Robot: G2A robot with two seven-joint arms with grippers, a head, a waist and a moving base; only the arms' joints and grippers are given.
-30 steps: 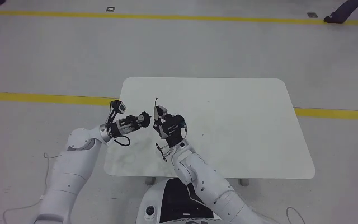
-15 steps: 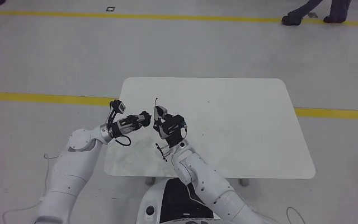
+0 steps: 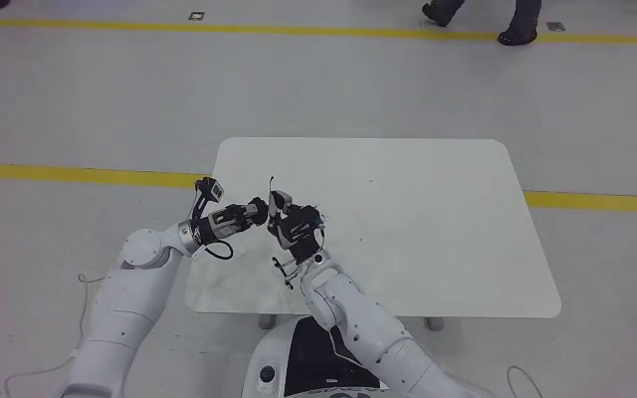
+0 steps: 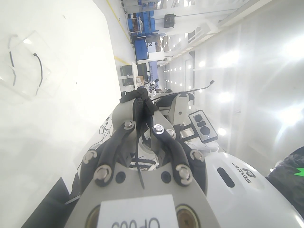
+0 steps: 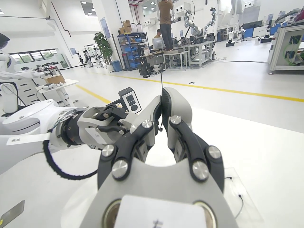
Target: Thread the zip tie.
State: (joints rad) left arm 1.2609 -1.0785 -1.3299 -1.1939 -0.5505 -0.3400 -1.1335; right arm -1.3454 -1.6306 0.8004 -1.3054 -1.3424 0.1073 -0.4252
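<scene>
Since the earlier frames the right gripper (image 5: 162, 96) has been shifted slightly toward the left gripper (image 4: 142, 99), so that their fingertips are now seen almost touching above the white table (image 3: 418, 199). The left arm was not moved. The thin black plastic zip tie (image 5: 162, 77) is clamped upright in the right gripper, its head above the fingers. The left gripper is pressed together on a black strip, judged to be the tie's tail. The ends are being aligned; threading is not yet done.

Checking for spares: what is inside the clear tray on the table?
The clear tray holds loose black zip ties, at least two; in the right wrist view the right gripper covers part of it.
</scene>
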